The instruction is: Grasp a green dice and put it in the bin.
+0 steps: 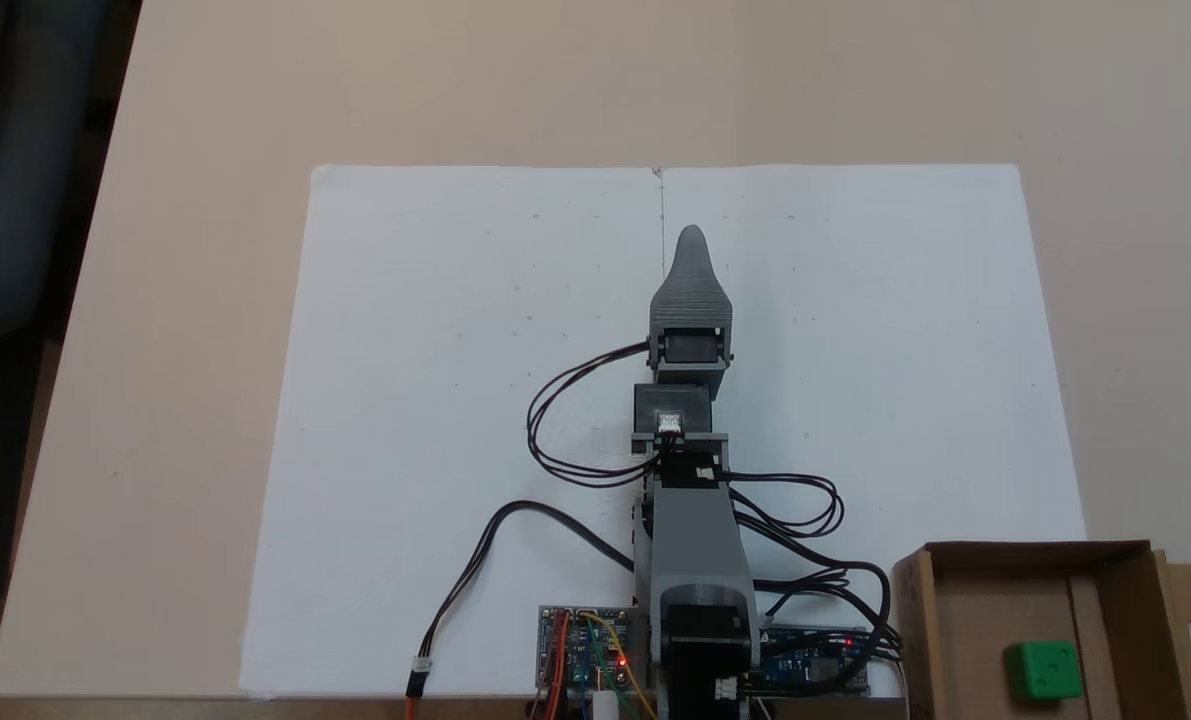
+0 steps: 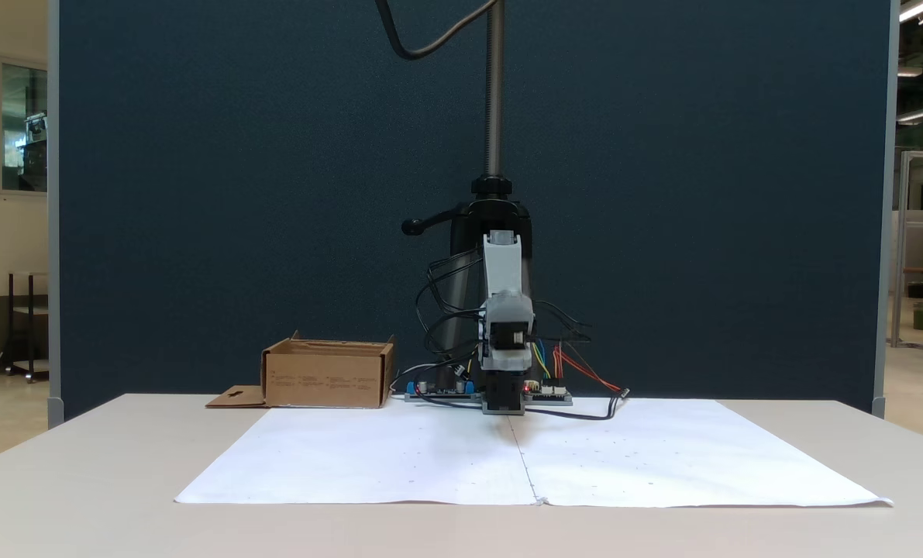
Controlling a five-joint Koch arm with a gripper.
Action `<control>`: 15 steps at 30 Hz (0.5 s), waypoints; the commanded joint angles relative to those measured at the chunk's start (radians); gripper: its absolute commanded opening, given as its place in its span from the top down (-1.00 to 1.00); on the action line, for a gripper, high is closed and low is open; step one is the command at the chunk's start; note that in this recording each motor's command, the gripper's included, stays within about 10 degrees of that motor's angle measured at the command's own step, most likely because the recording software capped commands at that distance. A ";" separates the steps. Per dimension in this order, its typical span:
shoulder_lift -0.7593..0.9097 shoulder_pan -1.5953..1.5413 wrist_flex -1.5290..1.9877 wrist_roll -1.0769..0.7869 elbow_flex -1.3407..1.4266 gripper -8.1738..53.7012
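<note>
The green dice (image 1: pixel 1042 670) already sits inside the bin (image 1: pixel 1120 590), so the job looks done, and nothing seems left to do. The claw (image 1: pixel 692 240) points out over the white paper (image 1: pixel 455 350) on the bench (image 1: pixel 205 120), far from the bin, and holds nothing. I cannot tell if the claw is apart or together, because just 1 tip shows. The dice is a small bright green cube with little round dents on top. It rests flat on the bin floor, behind the claw and off to the right in a fixed view.
</note>
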 commanded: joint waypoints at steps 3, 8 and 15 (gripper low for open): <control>0.117 -0.012 -0.221 -0.018 0.067 -0.71; 0.115 -0.012 -0.359 -0.020 0.066 -0.73; 0.114 -0.006 -0.466 -0.017 0.067 -0.73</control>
